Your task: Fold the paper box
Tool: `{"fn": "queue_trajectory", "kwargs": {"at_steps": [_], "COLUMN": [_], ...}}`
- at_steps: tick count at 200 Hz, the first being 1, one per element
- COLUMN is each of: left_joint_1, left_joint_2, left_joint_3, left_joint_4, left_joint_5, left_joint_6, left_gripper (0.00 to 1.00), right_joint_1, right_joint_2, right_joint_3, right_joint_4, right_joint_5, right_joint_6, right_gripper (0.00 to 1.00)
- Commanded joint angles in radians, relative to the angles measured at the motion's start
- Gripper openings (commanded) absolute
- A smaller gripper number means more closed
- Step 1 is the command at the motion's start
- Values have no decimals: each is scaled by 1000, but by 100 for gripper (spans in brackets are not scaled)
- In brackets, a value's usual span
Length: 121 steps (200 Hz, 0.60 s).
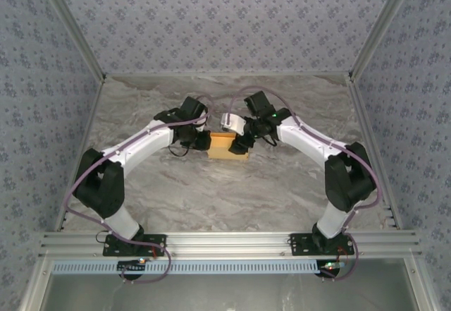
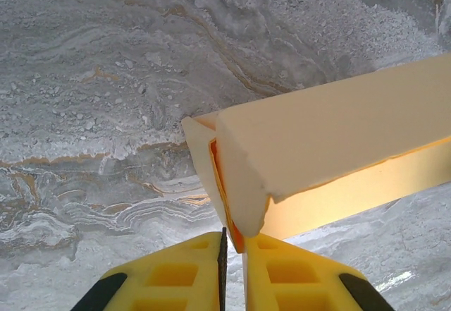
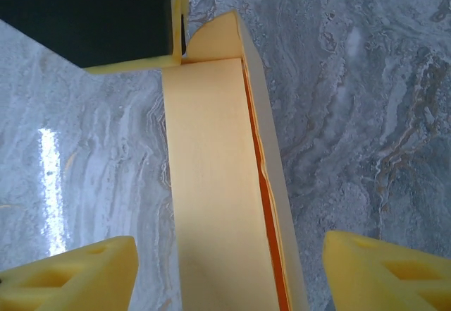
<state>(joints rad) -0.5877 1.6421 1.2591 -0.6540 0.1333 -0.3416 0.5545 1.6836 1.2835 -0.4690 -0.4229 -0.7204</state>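
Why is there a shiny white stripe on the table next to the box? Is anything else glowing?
Right wrist view: the stripe is glare, light bouncing off the glossy table left of the paper box. Left wrist view: the box's lower face glows bright orange-yellow. Top view: even light, only faint shadows near the arms.

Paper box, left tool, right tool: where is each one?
paper box [image 1: 222, 145], top external view, top face.
left tool [image 2: 233, 240], left wrist view, between its fingertips.
right tool [image 3: 229, 258], right wrist view, between its fingertips.
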Motion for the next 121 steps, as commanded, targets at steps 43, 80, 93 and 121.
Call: {"fn": "queue_trajectory", "kwargs": {"at_steps": [43,80,93,121], "left_joint_1": [-5,-4,-4,-5], "left_joint_2": [9,8,10,15], "left_joint_3": [28,25,27,35], "left_joint_4": [-45,-38,-39,-39], "left_joint_5": [-26,-21,-21,-21], "left_joint_6": [10,5,5,-5], "left_gripper": [14,14,14,14], "right_joint_1": [-131,-143,-130,-90], "right_joint_2": [-256,-332,-337,-329], "right_joint_3": [-257,-315,-328,-352], "right_joint_4": [197,204,212,224], "right_joint_5": [-50,-6,33,94], "right_joint_6": [261,405,453,508], "right_gripper": [70,64,55,47]}}
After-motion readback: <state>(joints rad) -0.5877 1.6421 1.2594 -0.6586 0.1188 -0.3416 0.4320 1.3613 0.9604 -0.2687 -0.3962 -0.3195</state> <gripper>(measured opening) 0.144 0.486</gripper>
